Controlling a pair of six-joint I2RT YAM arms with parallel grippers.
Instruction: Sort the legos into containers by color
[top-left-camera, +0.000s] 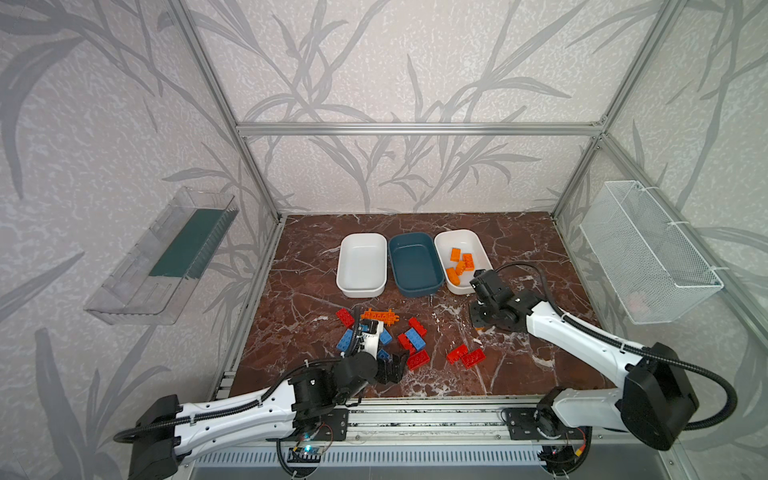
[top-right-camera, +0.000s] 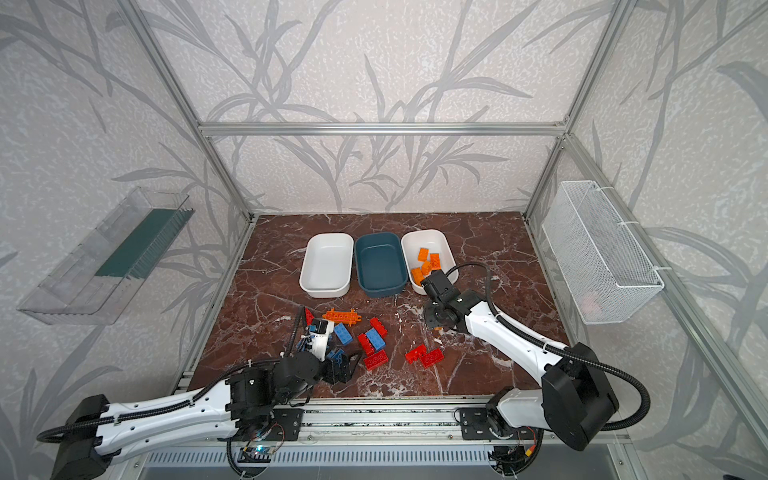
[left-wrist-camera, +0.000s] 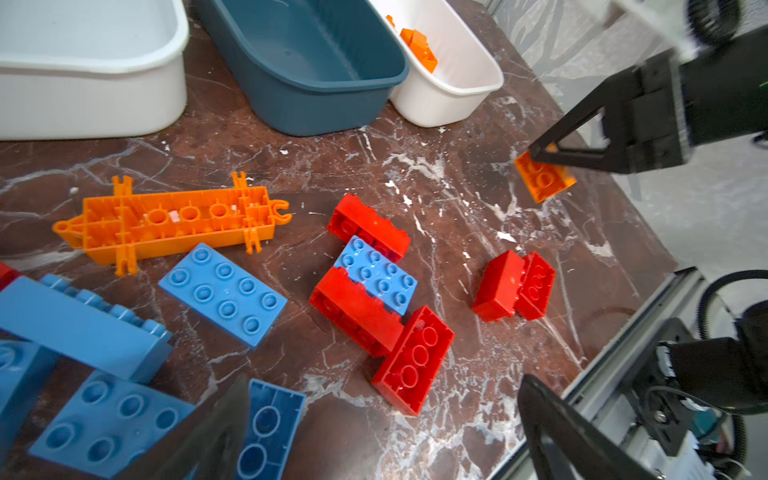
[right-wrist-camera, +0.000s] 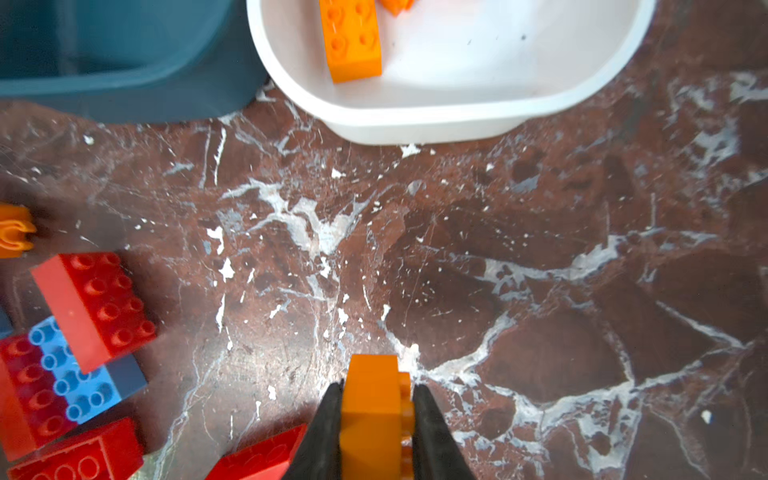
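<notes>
Now right tool (right-wrist-camera: 376, 392) clamped tight on orange brick (right-wrist-camera: 368, 415), low near table (right-wrist-camera: 540, 291), short of white tub (right-wrist-camera: 415, 120) holding the other oranges. Lift clear of rim, centre over tub, then release. Left tool (left-wrist-camera: 386, 386) gaping wide, empty, above blue bricks (left-wrist-camera: 224, 293).

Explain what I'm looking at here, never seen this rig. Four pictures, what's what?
Two robot arms sit at the front of a marble-look table, each ending in a two-finger gripper. Two pictures look down on the whole scene from overhead. The other two come from a camera on each arm's wrist. At the back stand three tubs: an empty white tub, an empty teal tub and a second white tub with orange bricks in it. Red bricks, blue bricks and a long orange piece lie loose in front. The right gripper is shut on an orange brick. The left gripper is open and holds nothing.
</notes>
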